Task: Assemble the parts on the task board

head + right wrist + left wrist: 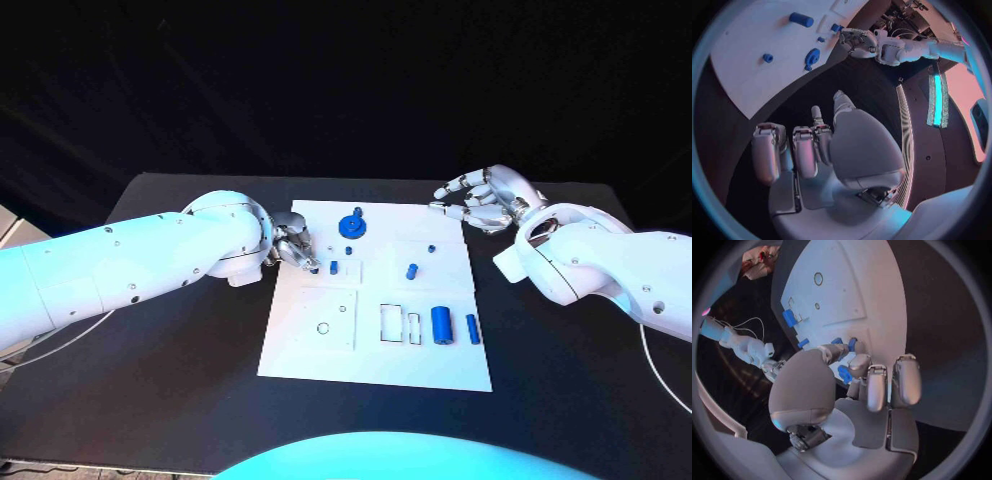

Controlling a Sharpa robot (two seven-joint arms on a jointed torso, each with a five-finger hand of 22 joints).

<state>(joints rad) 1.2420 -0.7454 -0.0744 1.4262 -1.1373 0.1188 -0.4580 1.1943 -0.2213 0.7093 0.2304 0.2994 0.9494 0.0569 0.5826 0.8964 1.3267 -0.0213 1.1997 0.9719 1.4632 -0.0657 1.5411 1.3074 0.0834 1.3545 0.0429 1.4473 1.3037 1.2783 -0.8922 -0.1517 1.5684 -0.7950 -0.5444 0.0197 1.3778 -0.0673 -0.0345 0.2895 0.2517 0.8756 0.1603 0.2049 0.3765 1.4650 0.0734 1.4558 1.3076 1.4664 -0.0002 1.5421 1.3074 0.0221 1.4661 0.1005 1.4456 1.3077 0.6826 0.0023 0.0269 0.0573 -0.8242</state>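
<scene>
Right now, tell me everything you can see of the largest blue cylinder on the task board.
The blue cylinder is a plain, matte, plastic-looking piece lying on its side on the white task board, near its right edge toward the robot. A slimmer blue pin lies parallel just right of it, apart; a rectangular outline lies to its left. Neither hand touches it.

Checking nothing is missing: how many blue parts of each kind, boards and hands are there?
Large blue knob: 1
Blue cylinders: 2
Small blue pieces: 5
Task board: 1
Hands: 2
Total: 11
</scene>
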